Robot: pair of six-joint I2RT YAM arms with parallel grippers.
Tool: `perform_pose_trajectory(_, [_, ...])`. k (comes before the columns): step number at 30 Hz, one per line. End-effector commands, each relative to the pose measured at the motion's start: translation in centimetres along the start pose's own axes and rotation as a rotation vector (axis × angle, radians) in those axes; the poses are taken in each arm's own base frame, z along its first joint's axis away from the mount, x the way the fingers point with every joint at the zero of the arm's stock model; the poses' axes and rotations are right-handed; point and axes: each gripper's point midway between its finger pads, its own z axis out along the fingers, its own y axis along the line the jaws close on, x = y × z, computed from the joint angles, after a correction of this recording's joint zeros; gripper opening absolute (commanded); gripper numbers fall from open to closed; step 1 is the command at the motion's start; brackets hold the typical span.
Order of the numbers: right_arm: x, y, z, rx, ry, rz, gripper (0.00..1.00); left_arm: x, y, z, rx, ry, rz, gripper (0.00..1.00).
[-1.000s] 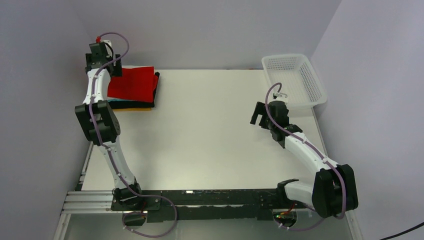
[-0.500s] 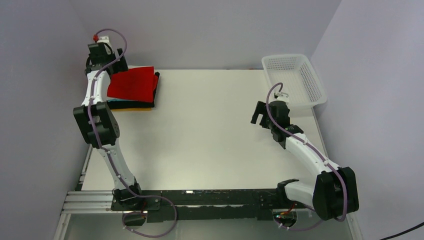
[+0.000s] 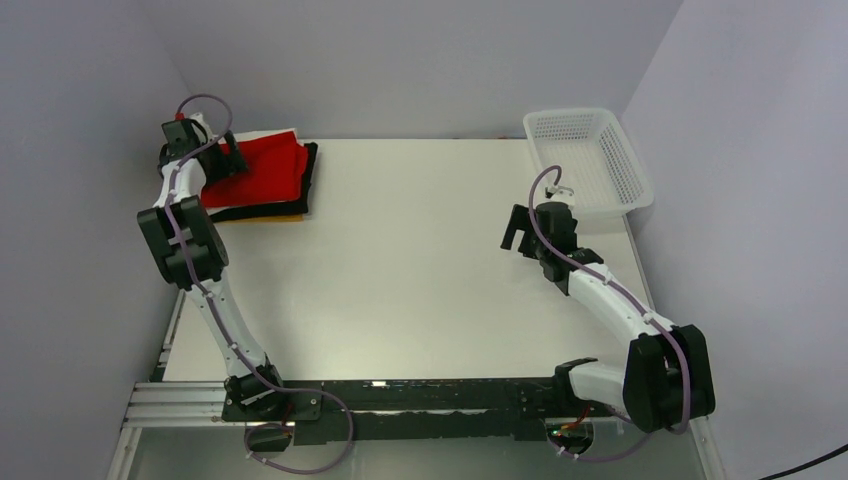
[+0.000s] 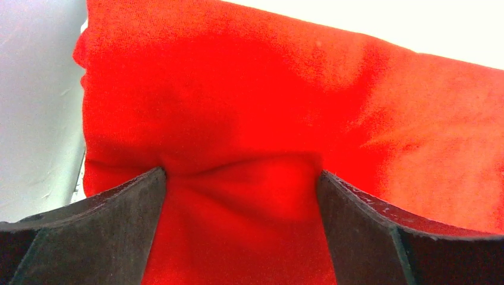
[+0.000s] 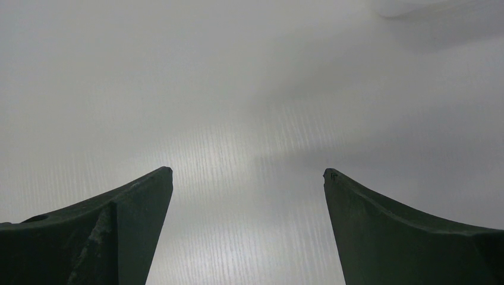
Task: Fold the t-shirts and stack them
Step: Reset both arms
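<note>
1. My left gripper [image 3: 214, 160] [image 4: 241, 175] was at the far left corner of the table [image 3: 420, 270], down on the red shirt [image 3: 268, 170] [image 4: 267, 101].
2. Its jaws were spread wide and clamped nothing. Both tips were in contact with the cloth, and a small pucker of red sat between them.
3. Judgement: it was there to press and flatten the top layer so the pile sits square, not to lift it.
4. The red shirt lay folded on top of the pile, with a black shirt [image 3: 313, 162] and a yellow-orange shirt [image 3: 290, 217] showing at the edges below. I could not make out other layers for sure.
5. The pile sat in the corner, probably to leave the middle of the table free for folding.
6. My right gripper [image 3: 514, 228] [image 5: 248, 172] was wide open and held nothing. It hovered over bare table near the white mesh basket [image 3: 575, 113], likely parked out of the way.
7. The basket looked empty, so probably no shirts were left.
8. No brand, label or writing was readable on the shirts, basket or arms.
</note>
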Motion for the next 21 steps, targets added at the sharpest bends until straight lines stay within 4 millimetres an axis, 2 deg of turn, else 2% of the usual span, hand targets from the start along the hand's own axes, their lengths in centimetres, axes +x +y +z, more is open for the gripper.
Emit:
perform_pose_trajectory(1, [-2.1, 0.5, -0.2, -0.009, -0.053, -0.003, 1.0, -0.4, -1.9, -1.2, 0.083, -0.007, -0.011, 1.0])
perform_pose_trajectory(6, [-2.6, 0.6, -0.8, -0.017, -0.074, 0.006, 1.0, -5.2, -4.7, -5.5, 0.135, -0.114, 0.006, 1.0])
perform_pose_trajectory(9, [-3.0, 0.6, -1.4, -0.026, -0.099, 0.015, 1.0, -7.9, -7.4, -9.2, 0.13, -0.194, 0.048, 1.0])
perform_pose_trajectory(10, [-3.1, 0.6, -1.6, -0.027, -0.109, 0.018, 1.0, -8.9, -8.4, -11.1, 0.124, -0.233, 0.066, 1.0])
perform_pose_trajectory(13, [-3.2, 0.2, -2.1, -0.021, -0.131, 0.035, 1.0, -10.1, -11.5, -15.3, 0.122, -0.3, 0.081, 1.0])
perform_pose_trajectory(16, [-3.2, 0.4, -2.7, -0.04, -0.14, 0.039, 1.0, -10.0, -13.9, -19.4, 0.127, -0.369, 0.056, 0.99])
perform_pose_trajectory(18, [-3.4, 0.7, -3.2, -0.059, -0.15, 0.05, 1.0, -8.8, -15.1, -21.9, 0.127, -0.406, 0.033, 0.99])
perform_pose_trajectory(21, [-3.6, 0.9, -3.8, -0.085, -0.175, 0.069, 1.0, -4.6, -17.0, -25.0, 0.15, -0.405, 0.003, 0.99])
